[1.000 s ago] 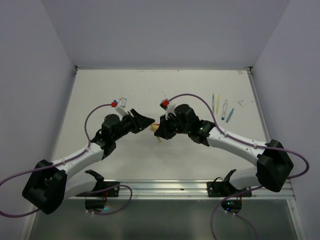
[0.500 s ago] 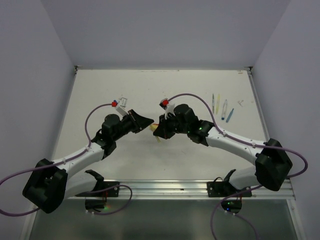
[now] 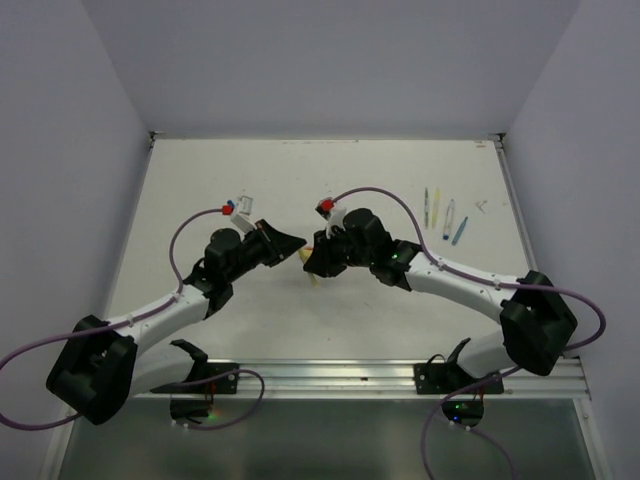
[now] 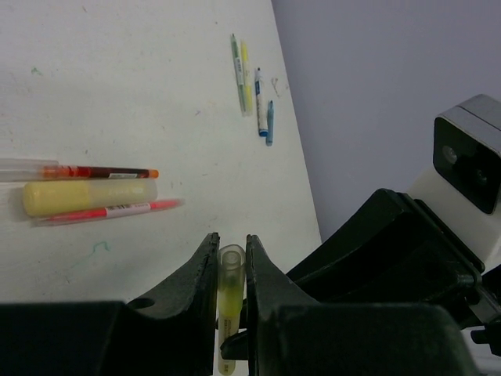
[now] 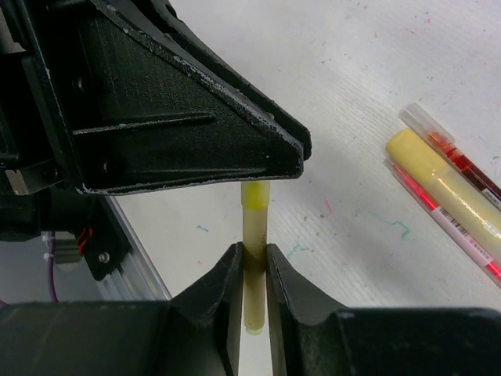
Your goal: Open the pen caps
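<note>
**Yellow pen clamped from both ends over the white table**

Both arms meet over the middle of the table [image 3: 250, 190], with one pale yellow pen [image 5: 255, 205] spanning the short gap between them. The left gripper [image 4: 231, 243] has its two fingers closed on one end of the pen. In the left wrist view the rounded tip of the tube just shows between the black fingertips. The right gripper [image 5: 253, 251] is closed on the other end, with a finger pressed against each side of the barrel. The pen's lower tip pokes out beneath them.

Between the two grips, the right wrist view shows a brighter yellow-green band [image 5: 255, 196] just beside the left gripper's fingers. The pen reads as one unbroken stick, held off the surface. Which end carries its cap cannot be told from these views.

Three things lie side by side on the table below the grippers:
- a clear-barrelled red pen [image 4: 86, 170]
- a thick yellow marker [image 4: 90, 196], lying between the two pens
- a slim pink-red pen [image 4: 109, 210]

Well apart, toward the far right of the table, lie:
- a green pen [image 4: 235, 59] and a yellow pen [image 4: 245, 74], close together
- a blue-and-white pen [image 4: 260, 102] near them
- a short blue piece [image 4: 270, 123] just beside that pen
</note>
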